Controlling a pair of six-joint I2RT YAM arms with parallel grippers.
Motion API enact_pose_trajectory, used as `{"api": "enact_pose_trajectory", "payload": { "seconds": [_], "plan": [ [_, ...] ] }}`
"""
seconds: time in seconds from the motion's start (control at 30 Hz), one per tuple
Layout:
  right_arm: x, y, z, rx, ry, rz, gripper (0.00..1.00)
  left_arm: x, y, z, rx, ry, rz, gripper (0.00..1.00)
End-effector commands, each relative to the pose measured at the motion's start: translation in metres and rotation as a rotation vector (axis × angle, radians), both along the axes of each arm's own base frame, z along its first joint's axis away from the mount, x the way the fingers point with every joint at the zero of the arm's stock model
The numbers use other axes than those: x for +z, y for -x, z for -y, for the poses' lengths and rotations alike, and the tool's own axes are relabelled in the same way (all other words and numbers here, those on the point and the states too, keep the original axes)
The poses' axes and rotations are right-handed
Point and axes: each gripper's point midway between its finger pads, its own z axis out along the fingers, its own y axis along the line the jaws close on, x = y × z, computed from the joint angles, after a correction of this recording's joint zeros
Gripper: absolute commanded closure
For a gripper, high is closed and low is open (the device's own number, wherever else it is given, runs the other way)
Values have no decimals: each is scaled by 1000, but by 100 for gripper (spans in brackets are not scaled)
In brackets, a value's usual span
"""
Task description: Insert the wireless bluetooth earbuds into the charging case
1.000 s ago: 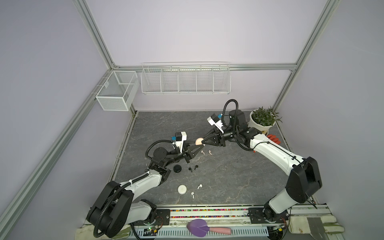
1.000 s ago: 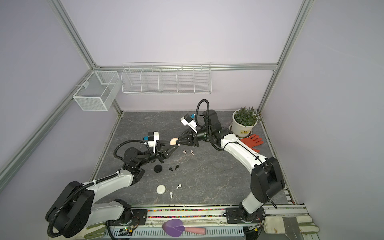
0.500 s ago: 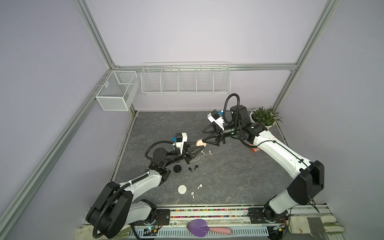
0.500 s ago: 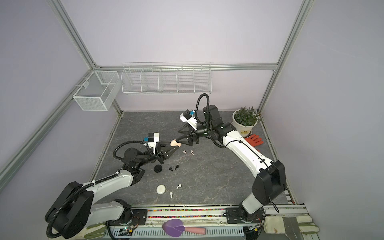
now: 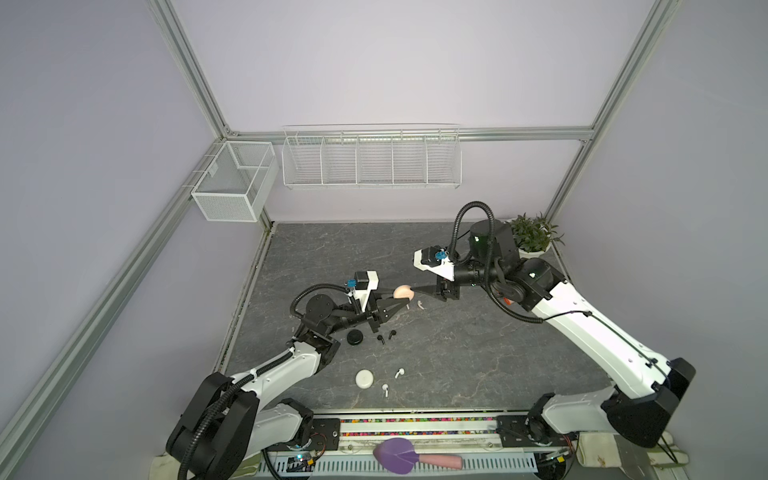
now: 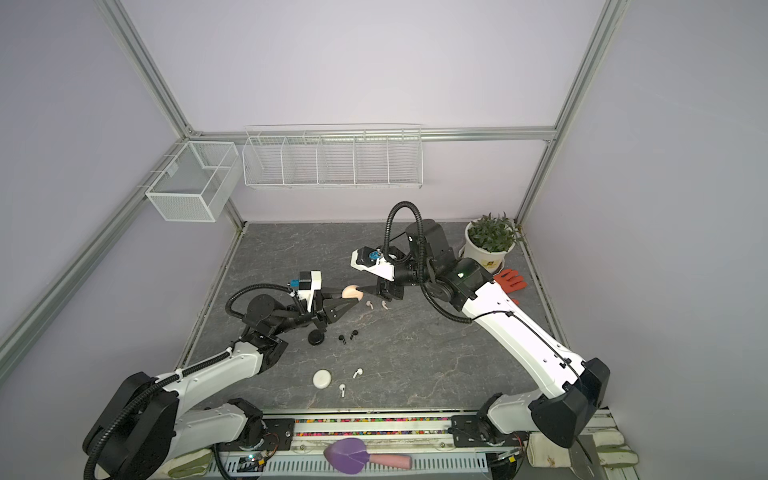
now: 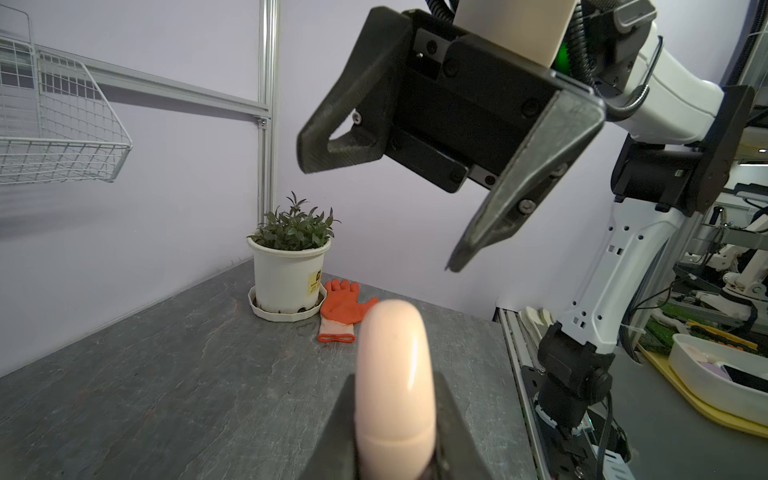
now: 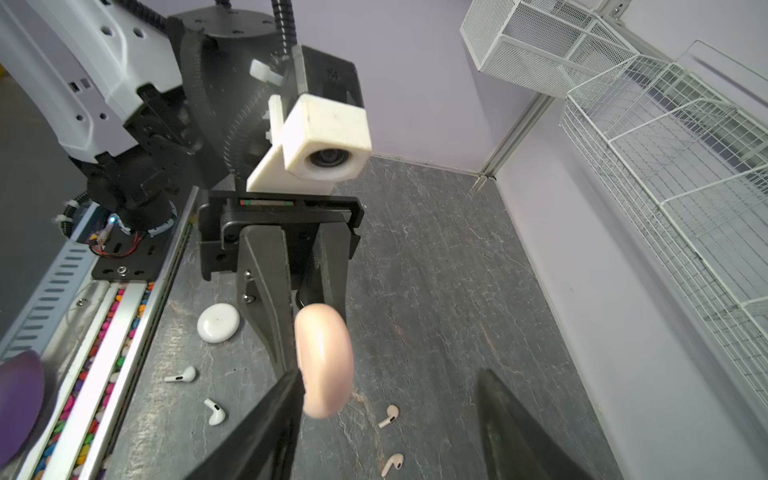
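Saw the left gripper [image 6: 353, 297] clamped tight on the pink case [image 6: 352, 292], one finger on each flat side, the case standing on edge and raised clear of the table [image 6: 415, 353]. Noted a seam across the case in the left wrist view, the lid apparently shut. Found the right gripper [image 7: 378, 212] facing it from the opposite side, jaws spread wide and holding nothing. Placed the tip of one of its fingers [image 8: 270, 419] right at the case's rim in the right wrist view and in both top views; could not tell whether touching or just short.

Counted all six earbuds out on the table. Spotted the pink earbuds [image 5: 420, 304] close by the held case, near each other but apart. Spotted the black earbuds [image 5: 391, 333] nearer the front edge, side by side and just beside the black case [image 5: 355, 337], with that case lying flat next to the left arm [image 5: 291, 365]. Found the white earbuds [image 5: 399, 372] nearer the front again, apart from each other and just beside the round white case [image 5: 364, 379], also lying flat.

Saw a potted plant [image 6: 490, 245] and an orange glove [image 6: 511, 280] in the far right corner, just beside each other, well apart from the earbuds. Saw two white wire baskets [image 5: 370, 166] hanging on the walls above the table.
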Motion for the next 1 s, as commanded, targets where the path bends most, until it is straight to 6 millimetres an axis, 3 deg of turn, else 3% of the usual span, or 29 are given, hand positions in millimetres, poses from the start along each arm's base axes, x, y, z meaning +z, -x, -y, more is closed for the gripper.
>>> {"api": "enact_pose_trajectory", "payload": {
  "seconds": [0.0,0.27,0.53,0.97],
  "plan": [
    [-17,1,-1,16,66,36,32,3,5,1,-18,-7,40,100],
    [-29,9,-13,76,81,10,33,1,6,1,-22,-9,34,100],
    [-34,0,-19,60,100,14,35,0,6,0,-18,-9,33,100],
    [-18,-8,-17,5,75,53,39,-3,7,0,-17,-12,30,100]
  ]
}}
